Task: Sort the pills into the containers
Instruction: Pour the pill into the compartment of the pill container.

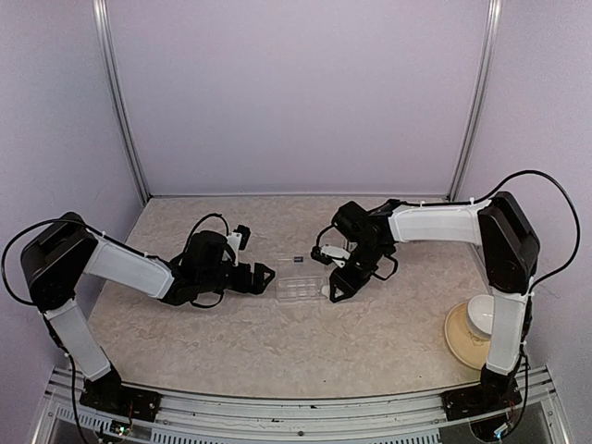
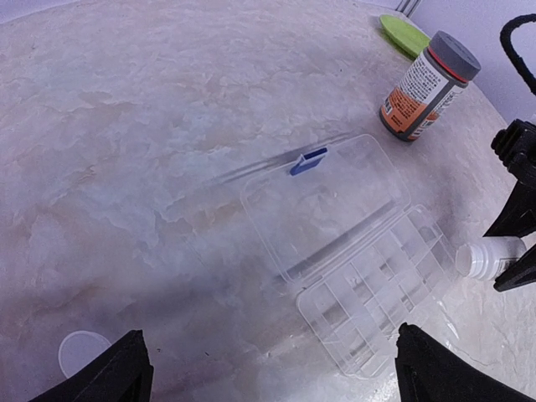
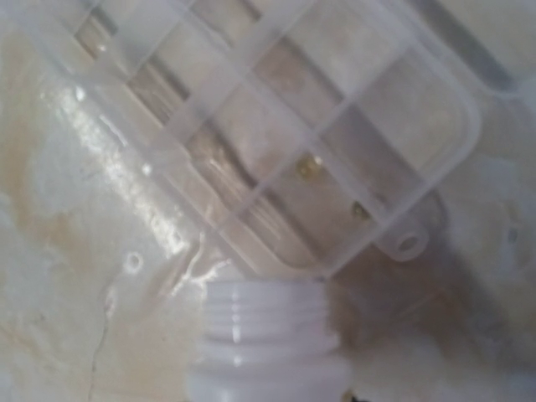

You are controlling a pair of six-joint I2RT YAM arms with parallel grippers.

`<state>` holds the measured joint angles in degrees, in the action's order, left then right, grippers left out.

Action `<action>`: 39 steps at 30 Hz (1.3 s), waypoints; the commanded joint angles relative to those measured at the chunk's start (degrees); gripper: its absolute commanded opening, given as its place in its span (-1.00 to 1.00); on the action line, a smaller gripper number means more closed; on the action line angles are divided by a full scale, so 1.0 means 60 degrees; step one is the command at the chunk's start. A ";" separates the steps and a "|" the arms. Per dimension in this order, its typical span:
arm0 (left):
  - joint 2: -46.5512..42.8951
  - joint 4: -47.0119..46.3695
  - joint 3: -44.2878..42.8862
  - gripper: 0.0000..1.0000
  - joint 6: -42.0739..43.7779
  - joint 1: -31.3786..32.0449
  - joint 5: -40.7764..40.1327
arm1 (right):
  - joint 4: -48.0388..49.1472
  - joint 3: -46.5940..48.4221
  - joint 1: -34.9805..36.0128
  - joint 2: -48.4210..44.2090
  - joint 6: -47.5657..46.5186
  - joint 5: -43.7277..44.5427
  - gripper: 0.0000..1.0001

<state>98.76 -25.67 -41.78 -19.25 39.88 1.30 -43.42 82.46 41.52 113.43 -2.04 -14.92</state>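
The clear plastic pill box (image 1: 298, 289) lies between my arms with its lid (image 2: 335, 201) flipped open and its containers (image 2: 377, 293) exposed. My left gripper (image 2: 276, 378) hovers open just left of the box (image 1: 264, 276), holding nothing. My right gripper (image 1: 338, 282) is shut on a white uncapped bottle (image 2: 490, 255). The bottle's threaded neck (image 3: 268, 314) is tipped toward a corner of the box (image 3: 276, 126). Two tiny yellowish pieces (image 3: 308, 166) lie in the corner compartment; I cannot tell whether they are pills. No dark pill shows clearly.
An orange-labelled bottle with a grey cap (image 2: 427, 84) stands beyond the box, with a green plate (image 2: 404, 32) behind it. A loose white cap (image 2: 82, 352) lies near my left fingers. A white bowl on a tan plate (image 1: 481, 319) sits at the front right.
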 commanded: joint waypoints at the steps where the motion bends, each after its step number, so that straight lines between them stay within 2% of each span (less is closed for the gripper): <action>1: 0.0048 -0.0133 -0.0112 0.97 0.0029 0.0046 0.0107 | -0.0294 0.0268 0.0112 0.0195 0.0048 0.0034 -0.54; 39: 0.0089 -0.0147 -0.0127 0.97 0.0014 0.0048 0.0148 | -0.1418 0.1079 0.0125 0.0664 0.0209 0.0048 -0.51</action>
<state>98.76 -25.67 -41.78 -19.25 39.88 1.37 -49.54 87.20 41.54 115.92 -1.37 -14.66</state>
